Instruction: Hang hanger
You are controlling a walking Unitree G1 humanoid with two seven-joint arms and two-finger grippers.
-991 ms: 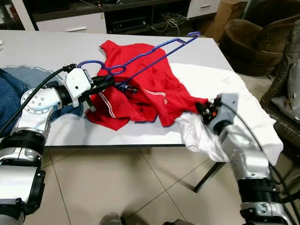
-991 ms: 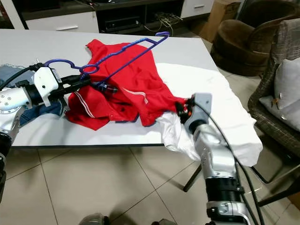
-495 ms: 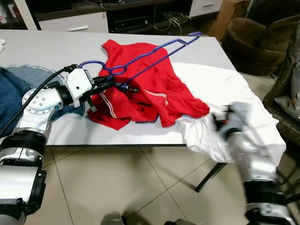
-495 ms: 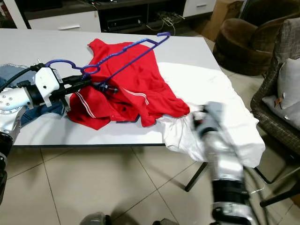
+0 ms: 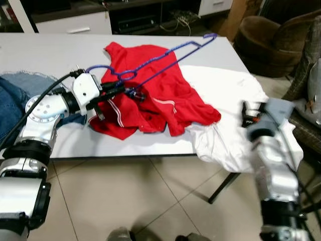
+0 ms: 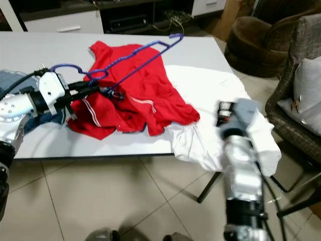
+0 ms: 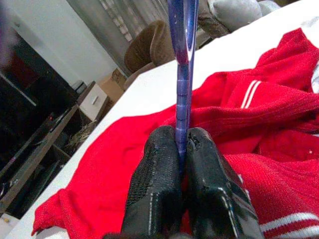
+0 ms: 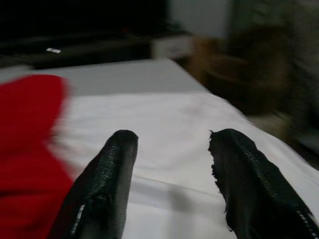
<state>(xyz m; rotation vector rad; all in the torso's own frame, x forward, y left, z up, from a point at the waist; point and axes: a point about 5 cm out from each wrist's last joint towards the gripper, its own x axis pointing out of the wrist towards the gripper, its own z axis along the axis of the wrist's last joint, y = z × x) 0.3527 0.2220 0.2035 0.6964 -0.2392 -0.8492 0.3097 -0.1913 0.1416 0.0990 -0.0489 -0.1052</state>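
Your left gripper (image 7: 182, 149) clamps the hanger (image 5: 165, 63), clearest in the left wrist view; your right gripper (image 8: 172, 144) hangs open over the white cloth (image 8: 164, 124).

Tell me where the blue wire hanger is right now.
In the left eye view the blue wire hanger lies across the red shirt on the grey table, its lower bar pinched by the left gripper on the robot's left.

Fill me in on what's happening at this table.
The robot's left gripper is shut on a thin blue wire hanger, holding it tilted up over a crumpled red shirt on the grey table. The right gripper, fingers open, hangs over a white garment draped off the table's right end. Blue jeans lie at the left.
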